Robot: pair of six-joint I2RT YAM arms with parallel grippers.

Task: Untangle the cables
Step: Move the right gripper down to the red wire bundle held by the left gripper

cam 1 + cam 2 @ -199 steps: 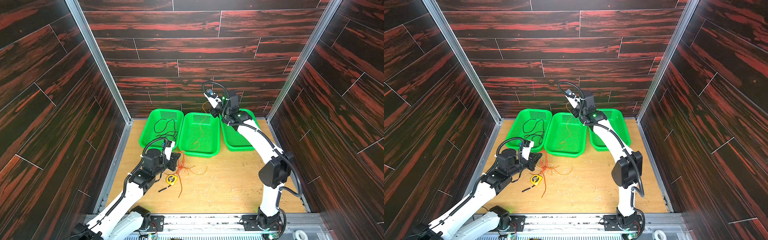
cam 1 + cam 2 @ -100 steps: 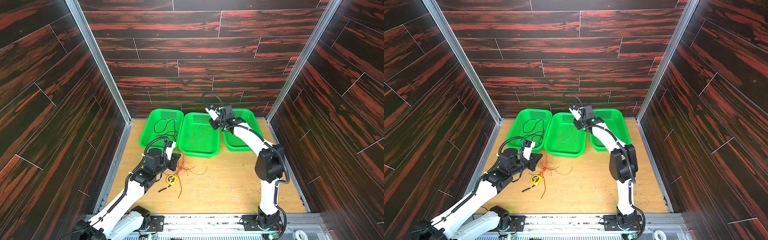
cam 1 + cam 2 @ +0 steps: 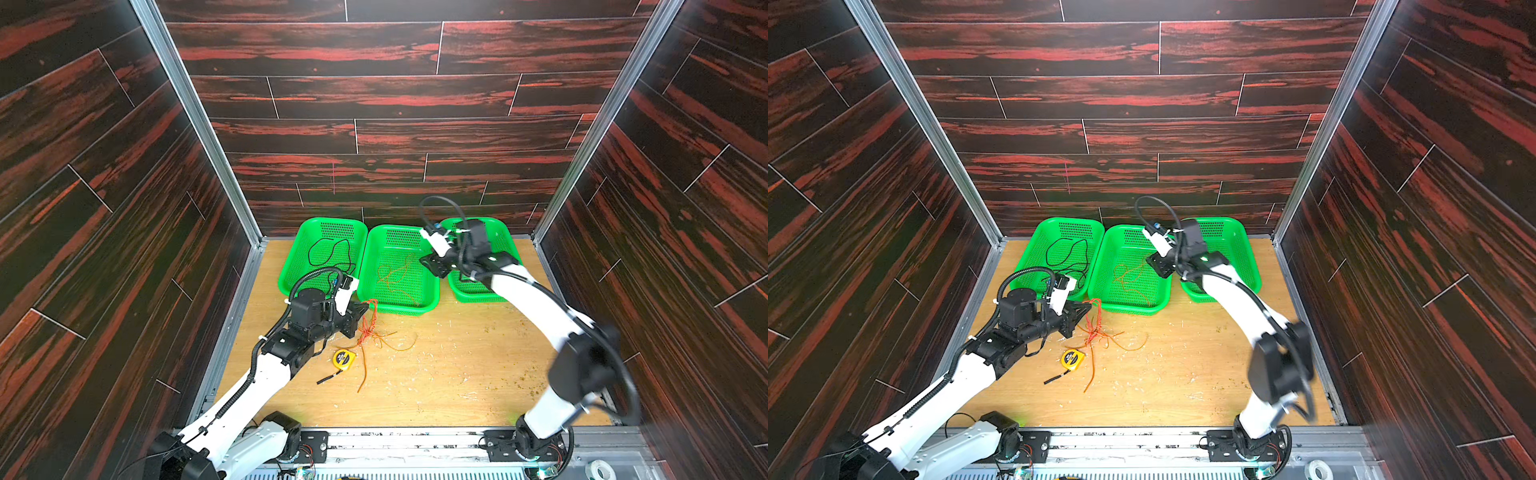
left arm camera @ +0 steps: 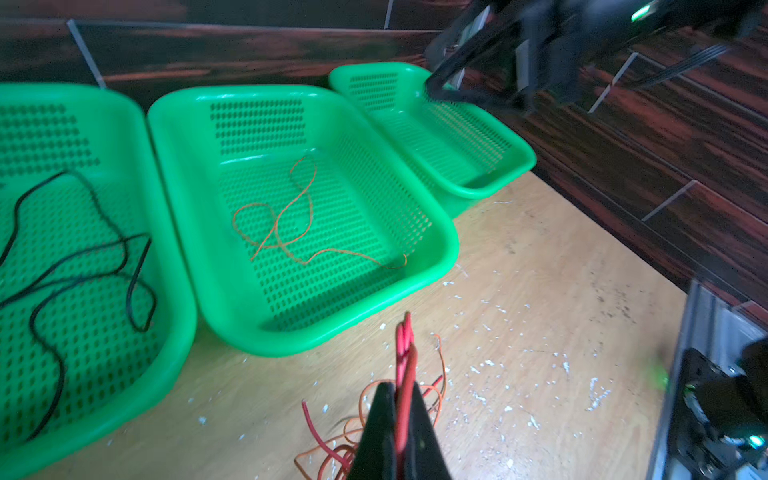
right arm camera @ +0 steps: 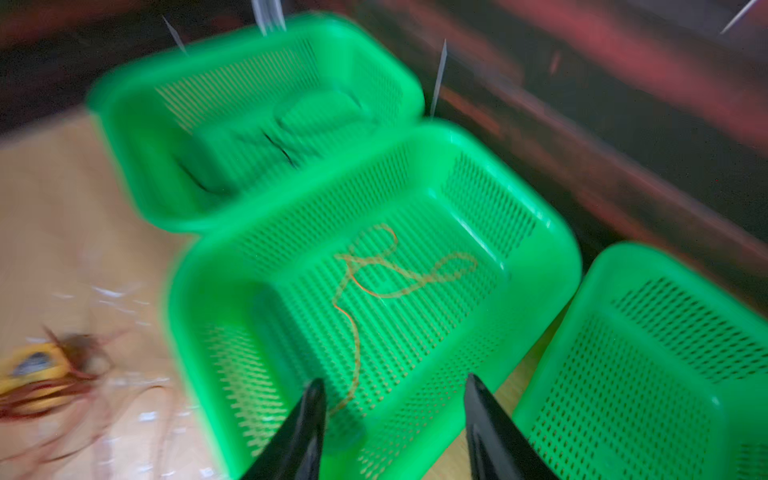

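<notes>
The left gripper [image 4: 397, 388] stood pressed together on a doubled length of thin red wire [image 4: 405, 353], holding it up from a tangle of red and orange strands [image 3: 374, 336] on the pale wooden tabletop [image 3: 457, 374], just in front of the near rim of the middle green perforated plastic basket [image 3: 405, 309]. The right gripper [image 5: 395, 384], jaws spread and holding nothing, hung above that basket's right edge, while a thin orange wire [image 4: 286, 232] lay in loose loops on the basket's floor. A thin black wire [image 3: 332, 253] lay looped inside the left green basket [image 3: 334, 221].
</notes>
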